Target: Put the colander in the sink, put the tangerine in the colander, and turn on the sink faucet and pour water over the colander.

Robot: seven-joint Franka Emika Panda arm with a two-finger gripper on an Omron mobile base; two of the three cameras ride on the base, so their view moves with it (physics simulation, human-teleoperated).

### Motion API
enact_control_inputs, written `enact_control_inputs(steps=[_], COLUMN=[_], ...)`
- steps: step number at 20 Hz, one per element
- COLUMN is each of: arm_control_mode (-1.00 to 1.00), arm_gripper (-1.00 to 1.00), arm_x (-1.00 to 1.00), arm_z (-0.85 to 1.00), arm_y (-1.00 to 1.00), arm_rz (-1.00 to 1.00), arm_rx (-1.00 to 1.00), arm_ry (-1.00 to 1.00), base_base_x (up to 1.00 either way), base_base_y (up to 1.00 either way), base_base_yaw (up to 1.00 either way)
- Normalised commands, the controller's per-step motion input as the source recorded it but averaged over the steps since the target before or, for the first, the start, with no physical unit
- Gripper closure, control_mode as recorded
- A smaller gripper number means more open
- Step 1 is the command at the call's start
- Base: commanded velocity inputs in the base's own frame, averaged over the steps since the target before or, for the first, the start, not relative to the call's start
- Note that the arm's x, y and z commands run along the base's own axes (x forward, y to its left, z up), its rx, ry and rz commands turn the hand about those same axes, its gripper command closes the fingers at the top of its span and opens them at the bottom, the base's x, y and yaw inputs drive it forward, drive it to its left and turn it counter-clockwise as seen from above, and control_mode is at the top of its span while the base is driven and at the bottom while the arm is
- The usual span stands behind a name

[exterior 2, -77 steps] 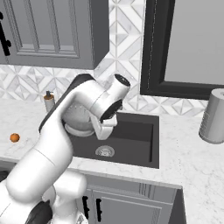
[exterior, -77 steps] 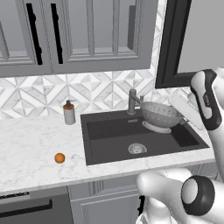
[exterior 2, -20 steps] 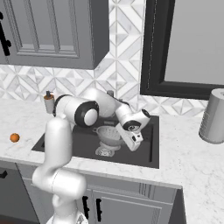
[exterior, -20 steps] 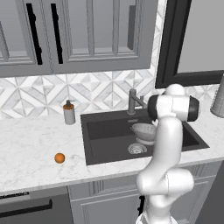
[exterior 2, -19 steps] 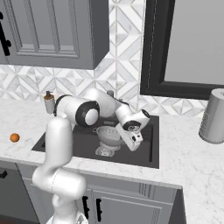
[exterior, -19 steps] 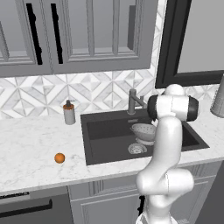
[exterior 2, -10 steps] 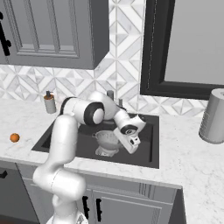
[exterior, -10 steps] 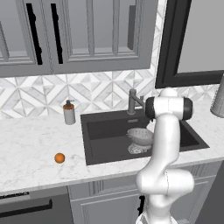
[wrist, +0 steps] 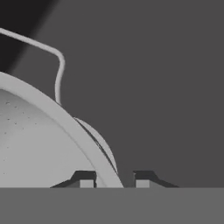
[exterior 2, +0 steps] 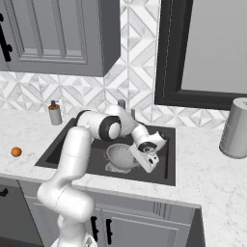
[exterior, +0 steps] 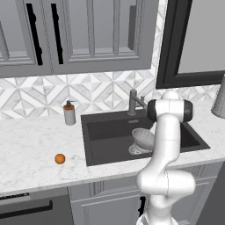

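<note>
The colander [exterior: 141, 137] [exterior 2: 120, 155] rests tilted low in the dark sink [exterior: 105, 132] [exterior 2: 166, 144], over the drain. My gripper [exterior 2: 143, 161] [wrist: 111, 179] is open around its right rim, which runs between the two fingertips in the hand view. That view also shows the colander's bowl [wrist: 35, 144] and one wire handle. On the counter to the left of the sink lies the tangerine [exterior: 59, 158] [exterior 2: 16, 152], far from the gripper. The faucet [exterior: 133, 102] [exterior 2: 121, 103] stands behind the basin; no water is visible.
A grey soap dispenser [exterior: 69, 114] [exterior 2: 55, 114] stands at the sink's back left corner. A tall grey ribbed object [exterior 2: 235, 128] [exterior: 219, 96] stands on the right counter. Wall cabinets hang above and a dark window frame rises behind the sink.
The arm has carried the colander from high at the sink's back right down toward the drain. In the last second it sank a little further and shifted slightly right.
</note>
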Motion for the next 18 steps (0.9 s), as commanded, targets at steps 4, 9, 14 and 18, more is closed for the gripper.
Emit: enact_control_inputs(steps=[4, 9, 14, 18], arm_control_mode=[-1.00, -1.00, -1.00, -1.00], arm_gripper=[-1.00, -1.00, -1.00, -1.00], arm_x=[0.00, -0.09, -0.11, -0.05], arm_z=[0.00, 0.15, 0.31, 0.80], arm_y=[0.37, 0.29, 0.10, 0.00], arm_rz=[0.01, 0.00, 0.00, 0.01], arm_rx=[-0.04, -0.05, -0.02, 0.00], arm_ry=[-0.18, -0.24, -0.22, -0.27], base_base_x=[0.00, 0.00, 0.00, 0.00], base_base_y=[0.00, 0.00, 0.00, 0.00], base_base_yaw=[0.00, 0.00, 0.00, 0.00])
